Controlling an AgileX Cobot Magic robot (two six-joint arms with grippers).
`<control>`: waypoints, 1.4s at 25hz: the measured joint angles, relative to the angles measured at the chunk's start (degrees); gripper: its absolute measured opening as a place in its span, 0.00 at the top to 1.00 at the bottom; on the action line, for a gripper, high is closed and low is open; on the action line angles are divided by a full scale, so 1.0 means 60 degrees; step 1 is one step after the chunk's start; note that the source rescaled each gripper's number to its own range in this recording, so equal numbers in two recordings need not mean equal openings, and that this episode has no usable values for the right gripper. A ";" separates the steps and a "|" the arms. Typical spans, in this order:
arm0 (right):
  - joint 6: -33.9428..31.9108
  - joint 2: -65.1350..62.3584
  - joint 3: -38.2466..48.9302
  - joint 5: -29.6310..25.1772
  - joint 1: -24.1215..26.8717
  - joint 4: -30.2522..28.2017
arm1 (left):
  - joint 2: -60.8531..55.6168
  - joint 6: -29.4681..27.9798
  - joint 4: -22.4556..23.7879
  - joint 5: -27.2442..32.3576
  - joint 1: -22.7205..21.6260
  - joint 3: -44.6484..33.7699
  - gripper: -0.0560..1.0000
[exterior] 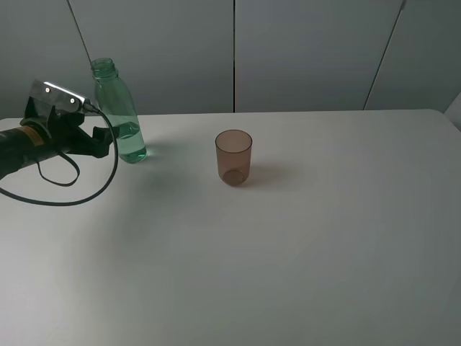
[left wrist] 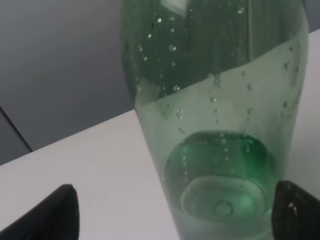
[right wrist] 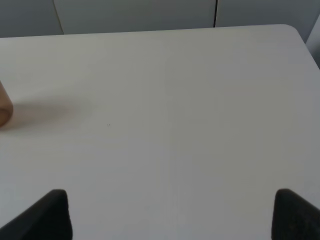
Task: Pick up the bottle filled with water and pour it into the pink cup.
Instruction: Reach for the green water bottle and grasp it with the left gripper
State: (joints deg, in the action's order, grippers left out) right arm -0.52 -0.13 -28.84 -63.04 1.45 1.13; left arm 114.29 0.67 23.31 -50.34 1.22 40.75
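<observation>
The green transparent bottle stands upright at the back left of the white table, uncapped and about a third full of water. My left gripper is open at the bottle's lower left side. In the left wrist view the bottle fills the frame, and the gripper has its two dark fingertips spread wide on either side of the base, not touching it. The pink cup stands upright near the table's middle, empty. My right gripper is open over bare table. The cup's edge shows at the border of the right wrist view.
A black cable loops from the left arm down onto the table. Grey wall panels stand behind the table's back edge. The table's right back corner is rounded. The right arm is out of the exterior view.
</observation>
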 joint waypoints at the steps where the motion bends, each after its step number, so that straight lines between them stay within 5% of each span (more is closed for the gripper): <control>1: 0.0000 0.0000 0.0000 0.0000 0.0000 0.0000 | 0.0037 0.0000 0.0050 -0.0023 0.0000 0.0056 0.04; 26: 0.0000 0.0000 0.0000 0.0000 0.0000 0.0000 | 0.1272 -0.0304 0.0333 -0.0256 0.0325 0.1320 0.04; 35: 0.0000 0.0000 0.0000 0.0000 0.0000 0.0000 | 0.1363 -0.0322 -0.0531 -0.0204 0.0592 0.1431 0.04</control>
State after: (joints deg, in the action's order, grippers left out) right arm -0.52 -0.13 -28.84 -63.04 1.45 1.13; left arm 122.47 -1.26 20.12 -51.56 4.77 49.34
